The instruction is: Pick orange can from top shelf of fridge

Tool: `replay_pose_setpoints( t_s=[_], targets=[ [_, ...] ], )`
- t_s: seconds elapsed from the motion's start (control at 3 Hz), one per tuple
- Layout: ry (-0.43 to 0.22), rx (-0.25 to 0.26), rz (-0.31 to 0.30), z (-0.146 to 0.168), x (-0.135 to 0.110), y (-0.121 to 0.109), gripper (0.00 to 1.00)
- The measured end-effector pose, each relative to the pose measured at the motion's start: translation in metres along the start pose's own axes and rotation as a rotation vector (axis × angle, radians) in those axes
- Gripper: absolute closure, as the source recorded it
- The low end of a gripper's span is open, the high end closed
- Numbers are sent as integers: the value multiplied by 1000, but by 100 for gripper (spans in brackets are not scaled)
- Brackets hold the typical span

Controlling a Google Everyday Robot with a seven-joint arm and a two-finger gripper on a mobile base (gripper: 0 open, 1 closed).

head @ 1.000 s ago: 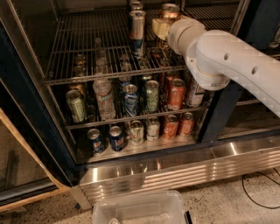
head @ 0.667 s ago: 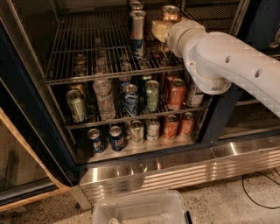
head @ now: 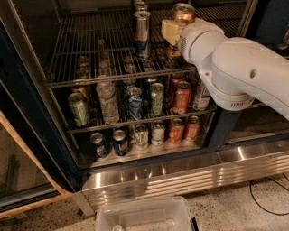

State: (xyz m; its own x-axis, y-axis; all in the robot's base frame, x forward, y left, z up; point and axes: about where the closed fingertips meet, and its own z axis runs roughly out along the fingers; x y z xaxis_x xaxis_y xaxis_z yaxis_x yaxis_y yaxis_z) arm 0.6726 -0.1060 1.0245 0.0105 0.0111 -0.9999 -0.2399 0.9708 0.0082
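Note:
The orange can (head: 183,11), dark copper with a shiny lid, is held upright in my gripper at the front right of the top shelf (head: 90,49), a wire rack inside the fridge (head: 180,169). My gripper (head: 171,30), with its cream-coloured end, is right against the can's lower left side. It hides most of the can's body. My white arm reaches in from the right and covers the right part of the shelf.
A tall silver-and-blue can (head: 142,29) stands just left of the gripper on the top shelf. The lower racks hold several cans and a water bottle (head: 108,101). The open door (head: 18,135) is at the left. A clear plastic bin (head: 144,216) sits on the floor in front.
The gripper and the orange can have shifted slightly to the right, away from the silver-and-blue can. The arm sits a little lower and nearer in view.

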Motion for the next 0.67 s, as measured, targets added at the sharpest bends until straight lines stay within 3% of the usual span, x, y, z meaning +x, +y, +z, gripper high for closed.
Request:
replay_pose_setpoints(
  t_s=[0.67],
  targets=[
    [7, -20, 4, -5, 0, 7, 100]
  ],
)
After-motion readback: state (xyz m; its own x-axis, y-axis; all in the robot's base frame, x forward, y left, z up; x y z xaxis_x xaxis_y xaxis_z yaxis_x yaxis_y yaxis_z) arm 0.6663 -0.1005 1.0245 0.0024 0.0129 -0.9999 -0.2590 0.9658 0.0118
